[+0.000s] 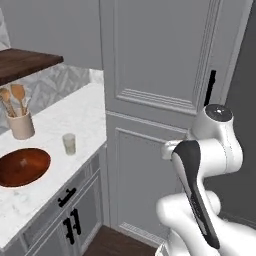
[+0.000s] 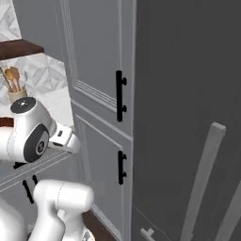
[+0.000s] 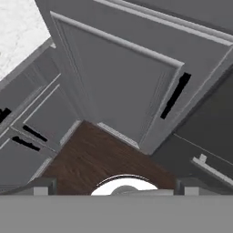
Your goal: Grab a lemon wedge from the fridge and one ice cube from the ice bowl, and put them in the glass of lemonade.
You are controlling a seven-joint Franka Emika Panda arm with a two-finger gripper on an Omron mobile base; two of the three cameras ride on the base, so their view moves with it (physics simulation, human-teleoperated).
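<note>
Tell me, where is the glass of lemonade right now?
In the left base view, the glass of lemonade stands on the marble counter, between the wooden ice bowl and the tall panelled cabinet.

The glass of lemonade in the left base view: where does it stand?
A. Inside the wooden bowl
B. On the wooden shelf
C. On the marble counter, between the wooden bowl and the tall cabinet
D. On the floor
C: the glass of lemonade stands on the marble counter, right of the wooden bowl and left of the tall panelled cabinet.
</note>
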